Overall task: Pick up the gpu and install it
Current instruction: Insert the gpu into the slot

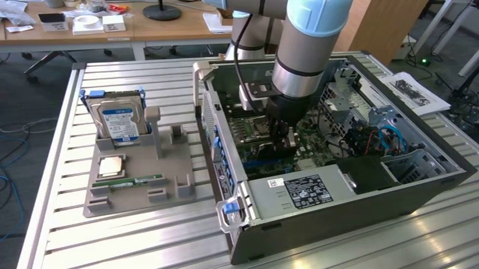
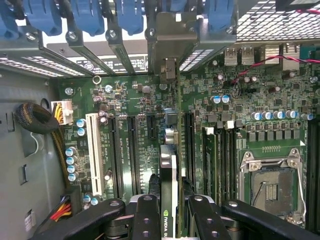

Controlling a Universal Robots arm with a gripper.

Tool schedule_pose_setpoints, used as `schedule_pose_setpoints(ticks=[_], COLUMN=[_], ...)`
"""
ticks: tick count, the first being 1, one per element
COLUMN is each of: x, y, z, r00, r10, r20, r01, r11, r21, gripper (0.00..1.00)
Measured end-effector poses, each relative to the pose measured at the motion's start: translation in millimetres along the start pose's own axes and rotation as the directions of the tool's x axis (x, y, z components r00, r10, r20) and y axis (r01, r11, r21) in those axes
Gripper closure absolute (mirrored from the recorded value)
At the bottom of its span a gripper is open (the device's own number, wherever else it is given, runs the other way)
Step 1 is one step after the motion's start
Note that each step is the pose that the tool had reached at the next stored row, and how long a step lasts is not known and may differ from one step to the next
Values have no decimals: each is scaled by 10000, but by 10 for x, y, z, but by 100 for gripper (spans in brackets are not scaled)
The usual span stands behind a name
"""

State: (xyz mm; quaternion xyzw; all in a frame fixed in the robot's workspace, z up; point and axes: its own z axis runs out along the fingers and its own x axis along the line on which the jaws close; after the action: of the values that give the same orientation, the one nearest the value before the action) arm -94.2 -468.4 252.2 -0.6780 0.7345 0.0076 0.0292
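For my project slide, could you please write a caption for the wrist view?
Gripper holding the gpu edge-on over the expansion slots of the motherboard.

One gpu, one hard drive, one memory stick, one computer case, one robot arm

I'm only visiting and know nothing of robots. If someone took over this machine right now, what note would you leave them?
Pincer: shut on the gpu, down inside the open computer case.
Gpu: edge-on over the motherboard slots, its metal bracket at the case's rear openings.
Done: card picked up and inside the case.
Left: not released; whether it is fully seated in a slot cannot be told.
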Motion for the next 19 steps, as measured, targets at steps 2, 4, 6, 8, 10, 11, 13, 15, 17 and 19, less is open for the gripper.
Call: schedule_pose_setpoints(ticks=[2, 4, 6, 8, 10, 11, 13, 15, 17, 19], x=[0, -1, -1, 0, 0, 0, 0, 0, 0, 0], y=[1, 1, 0, 0, 0, 0, 0, 0, 0, 0], z=[0, 0, 1, 2, 5, 8, 12, 14, 14, 18], r00=[10000, 9999, 9999, 9999, 10000, 10000, 10000, 10000, 10000, 10000], r10=[4, 6, 4, 4, 4, 3, 2, 3, 3, 3], r20=[85, 101, 103, 101, 100, 99, 92, 91, 91, 93], r01=[-4, -6, -4, -4, -4, -3, -2, -3, -3, -3], r11=[10000, 10000, 10000, 10000, 10000, 10000, 10000, 10000, 10000, 10000], r21=[-9, -9, -8, -9, -9, -8, -9, -8, -8, -8], gripper=[73, 73, 73, 73, 73, 73, 73, 73, 73, 73])
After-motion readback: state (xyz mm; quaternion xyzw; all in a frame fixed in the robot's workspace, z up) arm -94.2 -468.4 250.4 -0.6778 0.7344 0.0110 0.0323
